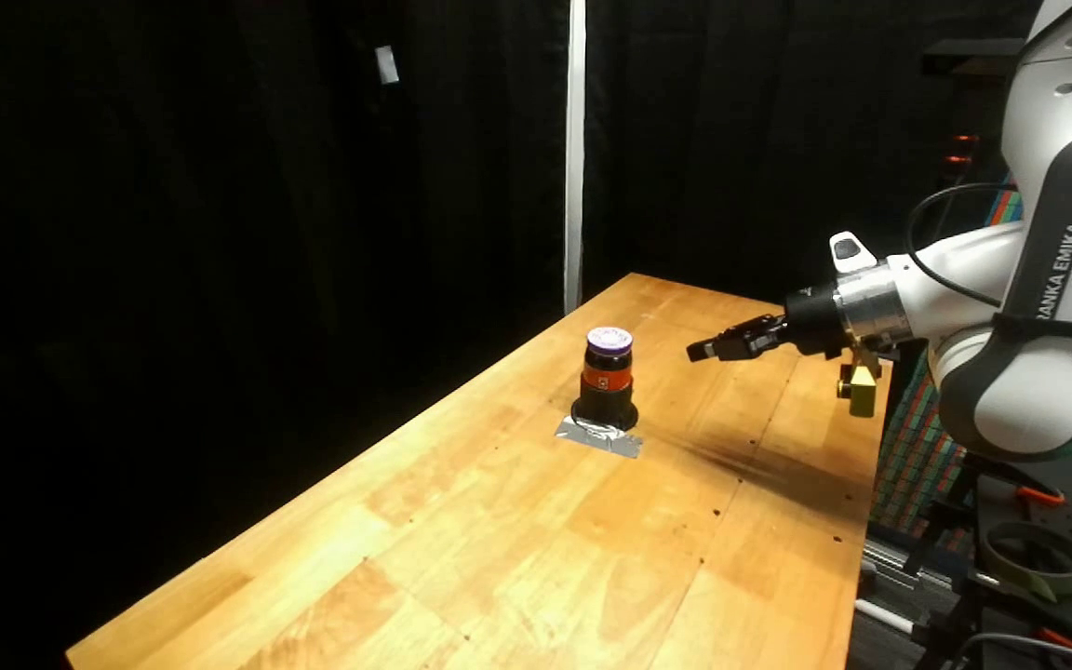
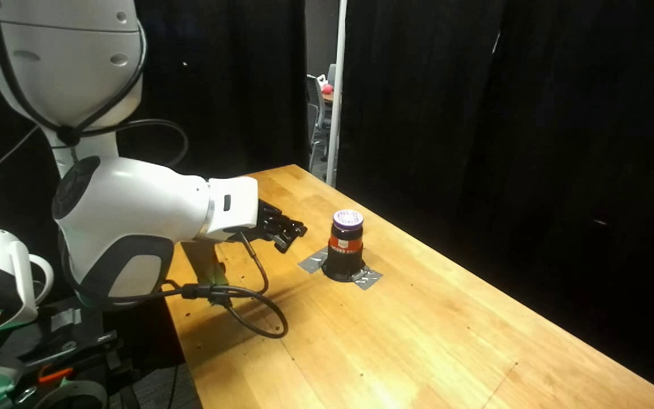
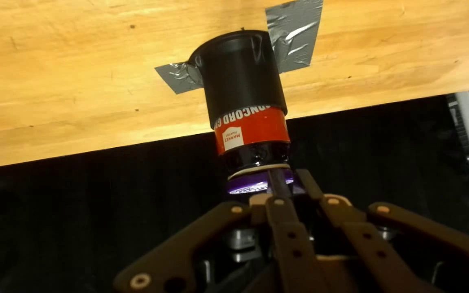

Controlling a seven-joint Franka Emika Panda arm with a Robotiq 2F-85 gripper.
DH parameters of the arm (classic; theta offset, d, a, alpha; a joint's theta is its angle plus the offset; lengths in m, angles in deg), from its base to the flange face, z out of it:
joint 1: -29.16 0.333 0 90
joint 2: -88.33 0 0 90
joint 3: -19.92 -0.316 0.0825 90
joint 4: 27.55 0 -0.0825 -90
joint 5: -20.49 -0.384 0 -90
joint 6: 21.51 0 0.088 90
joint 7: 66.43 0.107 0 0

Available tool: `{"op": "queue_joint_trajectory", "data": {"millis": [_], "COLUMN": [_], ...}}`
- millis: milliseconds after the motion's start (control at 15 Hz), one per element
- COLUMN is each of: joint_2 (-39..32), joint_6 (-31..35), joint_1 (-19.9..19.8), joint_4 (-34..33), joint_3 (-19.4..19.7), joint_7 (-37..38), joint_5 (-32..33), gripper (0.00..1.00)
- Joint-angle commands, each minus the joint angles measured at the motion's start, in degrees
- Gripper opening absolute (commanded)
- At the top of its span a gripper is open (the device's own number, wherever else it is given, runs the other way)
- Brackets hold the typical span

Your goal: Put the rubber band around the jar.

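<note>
Over the tabletop (image 2: 446,341), the pincer (image 3: 292,177) looks slightly parted, gripping nothing I can spot. The jar (image 2: 346,242) stands upright in a black holder (image 2: 342,264), probably taped down so it won't skid. Under the purple lid (image 3: 242,181), only the wrist view shows what's likely the rubber band (image 3: 259,168); far side's hidden.

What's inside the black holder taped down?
The jar: its purple lid and part of its red label show. Its lower part, covered by the black holder, can't be seen.
</note>
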Motion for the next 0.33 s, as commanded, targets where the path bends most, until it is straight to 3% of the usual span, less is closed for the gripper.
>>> {"op": "queue_joint_trajectory", "data": {"millis": [0, 133, 267], "joint_2": [0.4, 0.3, 0.2], "joint_6": [-1.0, -1.1, -1.1], "joint_1": [1.5, 1.5, 1.5], "joint_4": [0.0, 0.2, 0.4], "joint_3": [1.4, 1.4, 1.4], "joint_7": [1.0, 1.2, 1.3], "joint_5": [0.3, 0.3, 0.3], "gripper": [0.2, 0.37, 0.39]}}
